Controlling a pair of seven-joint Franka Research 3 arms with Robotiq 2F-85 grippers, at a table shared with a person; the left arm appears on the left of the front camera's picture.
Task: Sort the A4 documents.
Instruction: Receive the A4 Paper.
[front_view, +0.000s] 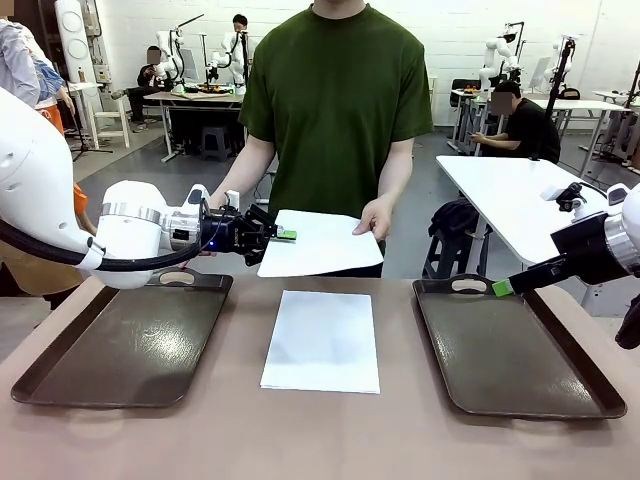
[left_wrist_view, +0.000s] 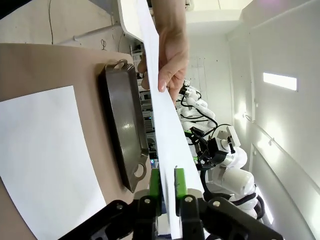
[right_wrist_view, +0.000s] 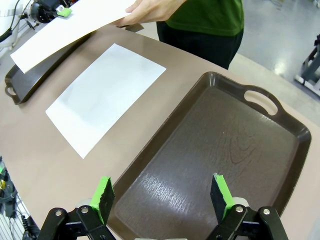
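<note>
Left tool (front_view: 285, 234) clamps the edge of an A4 sheet (front_view: 320, 245) that a person's hand (front_view: 375, 217) holds above the bench (front_view: 330, 430), a second sheet (front_view: 322, 340) lying flat between brown trays (front_view: 120, 345), while the right tool (right_wrist_view: 162, 192) stands spread apart.

held sheet (front_view: 320, 243) edge behind jaws, person (front_view: 335, 110) top-cropped

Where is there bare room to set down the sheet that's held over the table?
Both trays are bare: the left tray and the right tray, below the open right gripper. Narrow bare table strips flank the middle sheet. Crowded: far middle, where the person's hand and the shut left gripper share the held sheet.
</note>
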